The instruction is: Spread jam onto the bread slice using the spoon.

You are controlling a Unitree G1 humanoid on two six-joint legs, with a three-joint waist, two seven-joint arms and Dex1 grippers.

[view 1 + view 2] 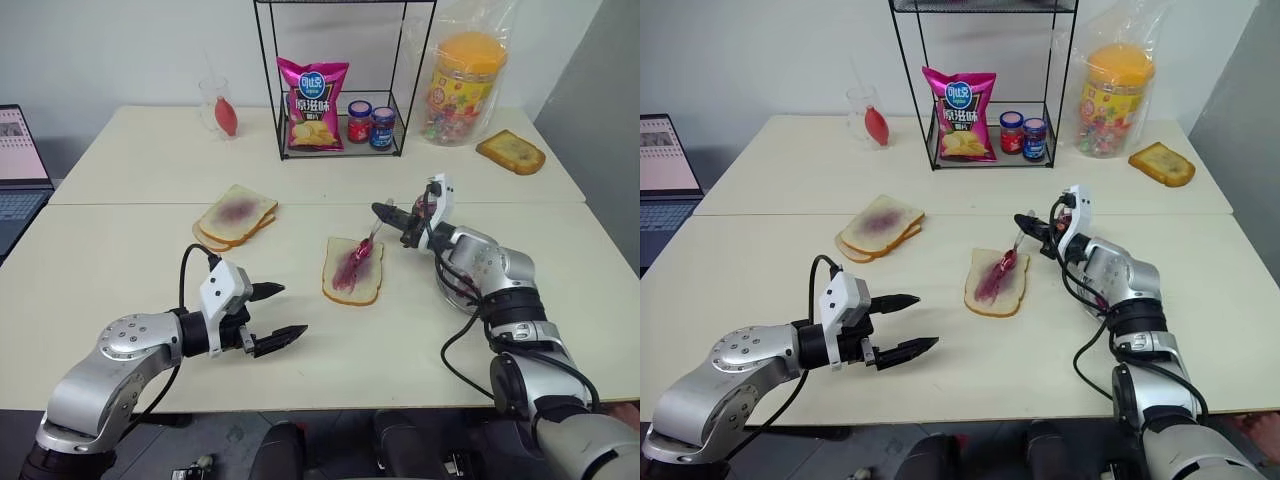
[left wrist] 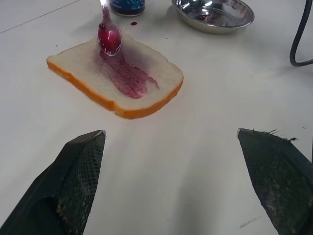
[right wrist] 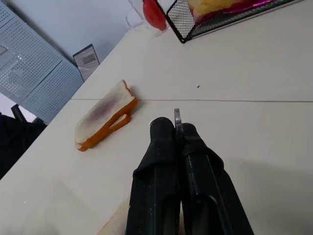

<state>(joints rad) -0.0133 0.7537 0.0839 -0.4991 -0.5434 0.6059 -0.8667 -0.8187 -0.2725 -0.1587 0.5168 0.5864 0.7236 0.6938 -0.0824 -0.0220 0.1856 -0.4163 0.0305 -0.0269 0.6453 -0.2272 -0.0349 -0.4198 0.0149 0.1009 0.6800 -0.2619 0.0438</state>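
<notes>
Two arms over the counter (image 1: pixel 120 250): left idle, right working.
Right gripper (image 1: pixel 388 213): fingers clenched on the spoon (image 1: pixel 366 244), pinching the handle's end; gripper sits just past the bread slice's far right corner, pointing twd it. In the right wrist view the two fingers (image 3: pixel 164 161) press together w/ a sliver of handle between the tips.
Spoon: slants down from the fingers to the bread slice (image 1: pixel 353 271); bowl red w/ jam, on or just above the slice's far edge, can't tell if touching.
Bread slice: lies flat mid-counter, between the two grippers, tan crust all round.
Jam (image 2: pixel 128 78): dark red streak down the middle of the slice, from the spoon bowl twd the near edge; outer parts of the slice bare.
Left gripper (image 1: pixel 277 315): fingers released, spread wide, nothing between them; hovers near the counter's front edge, left of the slice, pointing twd it.
Steel dish (image 2: pixel 213 13): past the slice on the right side, red smears inside; largely behind the right arm in the head views.
Stacked slices (image 1: pixel 236 215): left of the bread slice, apart, purple patch on top.
Wire rack (image 1: pixel 340 85): far side, holds a chip bag (image 1: pixel 313 104) and two small lidded jars (image 1: pixel 371 125).
Toast (image 1: pixel 510 152): far right corner, near a candy tub (image 1: pixel 463 88).
Laptop (image 1: pixel 18 170): left edge.
</notes>
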